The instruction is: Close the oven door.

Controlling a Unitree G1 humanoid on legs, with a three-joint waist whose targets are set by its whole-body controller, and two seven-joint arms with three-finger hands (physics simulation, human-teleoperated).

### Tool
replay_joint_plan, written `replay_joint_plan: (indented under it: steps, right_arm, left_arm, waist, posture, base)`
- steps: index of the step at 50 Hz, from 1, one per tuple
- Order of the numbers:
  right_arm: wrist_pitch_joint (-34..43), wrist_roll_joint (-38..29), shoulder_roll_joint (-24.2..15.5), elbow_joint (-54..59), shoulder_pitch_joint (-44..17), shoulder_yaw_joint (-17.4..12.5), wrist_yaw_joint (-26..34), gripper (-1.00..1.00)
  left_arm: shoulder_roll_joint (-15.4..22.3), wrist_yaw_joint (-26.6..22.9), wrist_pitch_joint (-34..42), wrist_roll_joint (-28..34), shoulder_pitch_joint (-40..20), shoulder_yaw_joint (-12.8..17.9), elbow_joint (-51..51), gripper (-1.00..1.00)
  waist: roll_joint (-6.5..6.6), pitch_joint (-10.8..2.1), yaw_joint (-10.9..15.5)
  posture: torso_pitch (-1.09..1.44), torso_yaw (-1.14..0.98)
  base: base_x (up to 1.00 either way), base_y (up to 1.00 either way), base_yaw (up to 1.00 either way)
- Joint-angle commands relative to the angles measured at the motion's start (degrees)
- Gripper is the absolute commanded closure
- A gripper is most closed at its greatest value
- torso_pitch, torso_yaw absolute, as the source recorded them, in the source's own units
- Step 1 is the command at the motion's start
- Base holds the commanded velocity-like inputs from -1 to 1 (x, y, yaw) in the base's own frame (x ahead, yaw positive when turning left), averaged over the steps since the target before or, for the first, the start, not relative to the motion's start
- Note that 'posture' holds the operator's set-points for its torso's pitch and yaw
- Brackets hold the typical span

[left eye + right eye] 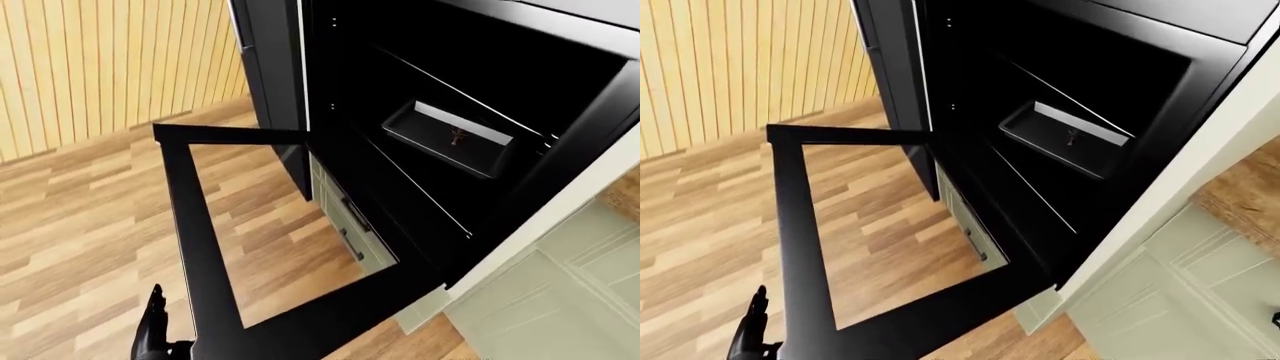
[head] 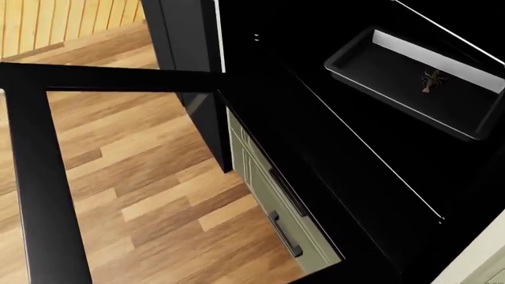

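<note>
One hand shows, the left hand [image 1: 153,330], dark at the bottom edge just left of the oven door [image 1: 205,247]; how far its fingers spread I cannot tell, and it seems to grip nothing. The door hangs fully down, glass pane over the wood floor [image 1: 80,217]. A push near the frame's corner might slip off. Inside, the baking tray [image 2: 410,86] holds one small crayfish-like item [image 2: 431,80].

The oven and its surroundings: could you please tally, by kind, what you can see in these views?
Oven door, open, with glass pane: 1
Black tray on a rack inside the oven: 1
Small lobster-like item in the tray: 1
Dark drawer handles, seen through the door glass: 2
Robot hand, at the door's outer edge: 1
Total: 6
</note>
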Motion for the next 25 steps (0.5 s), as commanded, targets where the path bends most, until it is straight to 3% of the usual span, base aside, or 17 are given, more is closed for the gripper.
replay_joint_plan:
  steps: [1,25]
  right_arm:
    - [-1.12,0.22,-0.65,-0.26,0.55,-0.28,0.09,-1.00]
    - [-1.23,0.26,-0.64,-0.27,0.54,-0.43,1.17,-1.00]
  left_arm:
    - [1.08,0.52,-1.28,-0.48,-0.74,0.30,-1.17,-1.00]
    - [1.09,0.50,-1.51,-0.55,-0.73,0.25,-1.17,-1.00]
  waist:
    - [0.09,-0.13,-0.04]
    - [0.45,7.32,-0.11]
  posture:
    - [0.04,0.00]
    - [0.25,0.00]
  base:
    - [0.00,0.00,0.00]
    - [0.00,0.00,0.00]
